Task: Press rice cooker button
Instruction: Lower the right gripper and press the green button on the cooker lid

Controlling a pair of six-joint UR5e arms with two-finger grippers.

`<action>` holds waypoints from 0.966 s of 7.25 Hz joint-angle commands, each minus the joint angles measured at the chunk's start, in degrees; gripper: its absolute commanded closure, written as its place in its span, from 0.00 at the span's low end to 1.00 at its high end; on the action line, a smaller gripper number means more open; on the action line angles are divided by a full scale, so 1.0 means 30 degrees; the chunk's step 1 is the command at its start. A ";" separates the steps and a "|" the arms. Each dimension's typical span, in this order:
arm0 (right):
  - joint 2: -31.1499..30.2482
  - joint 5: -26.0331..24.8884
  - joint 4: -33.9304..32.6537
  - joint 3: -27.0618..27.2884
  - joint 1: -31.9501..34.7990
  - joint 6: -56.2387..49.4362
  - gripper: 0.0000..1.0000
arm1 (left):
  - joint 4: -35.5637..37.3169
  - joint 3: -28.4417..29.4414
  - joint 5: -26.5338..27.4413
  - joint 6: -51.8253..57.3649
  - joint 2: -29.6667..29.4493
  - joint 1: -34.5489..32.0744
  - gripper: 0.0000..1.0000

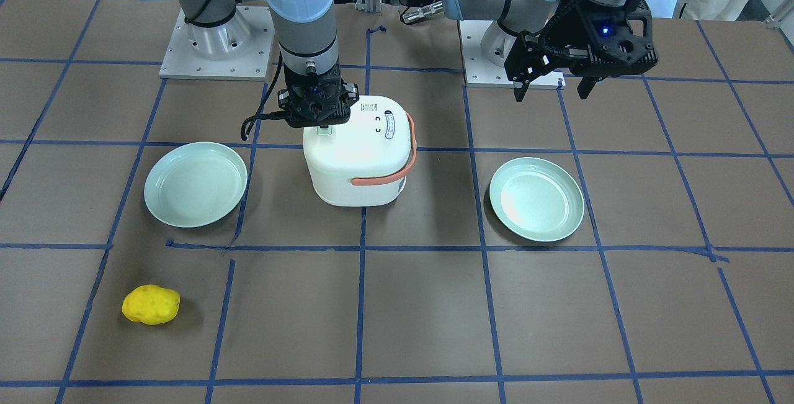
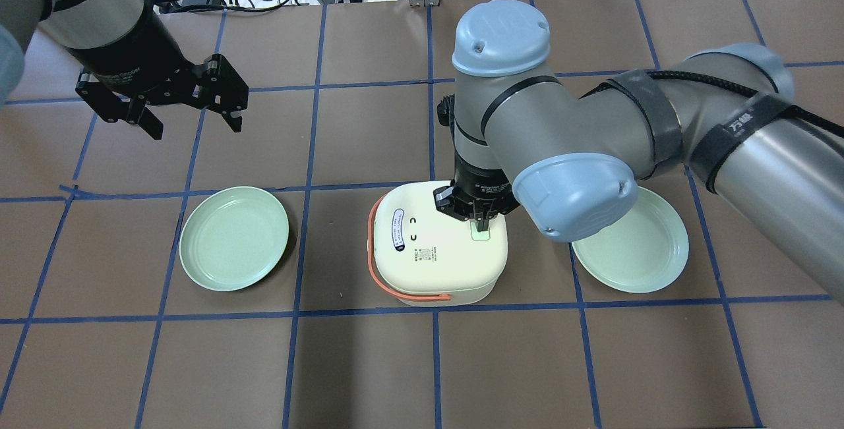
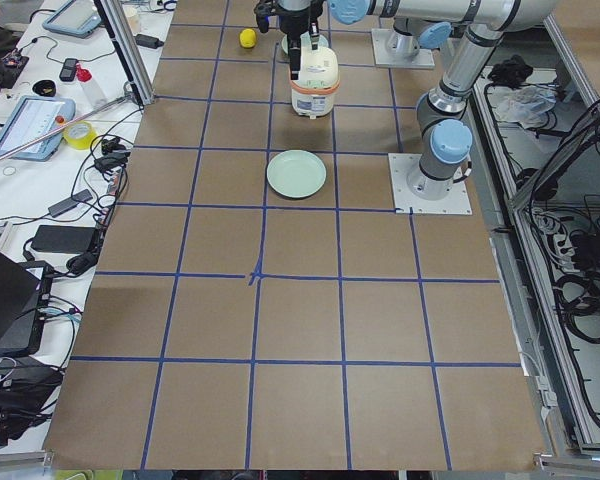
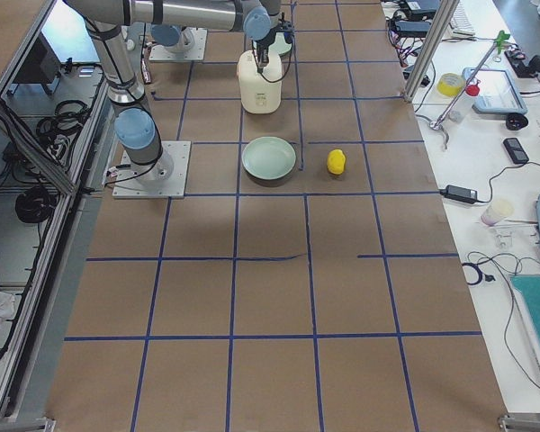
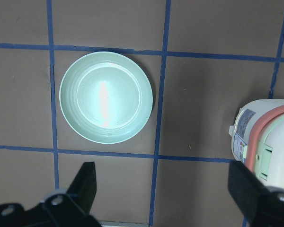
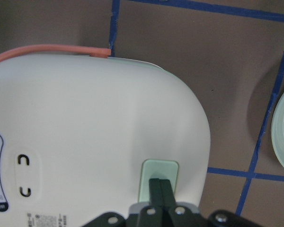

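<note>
A white rice cooker with an orange handle stands mid-table. Its pale green button sits at the lid's edge, also seen in the overhead view. My right gripper is shut, fingertips together and resting on the button; it shows from the front and from above. My left gripper is open and empty, held high over the table on my left, away from the cooker; the front view shows it too.
Two pale green plates flank the cooker, one on the robot's left and one on its right. A yellow sponge-like lump lies near the operators' side. Blue tape lines grid the brown table.
</note>
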 commanded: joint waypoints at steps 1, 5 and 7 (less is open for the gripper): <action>0.0003 -0.0012 -0.0006 0.0125 0.0023 -0.0040 1.00 | 0.0000 -0.0001 0.0000 -0.0021 0.0000 0.0000 0.00; 0.0003 -0.0157 -0.0006 -0.0047 0.0053 0.0074 0.73 | 0.0000 -0.0001 0.0000 0.0008 0.0000 0.0000 0.00; -0.0231 -0.0538 0.0197 -0.1068 -0.0035 0.0048 0.00 | 0.0000 -0.0001 0.0000 0.0008 0.0000 0.0000 0.00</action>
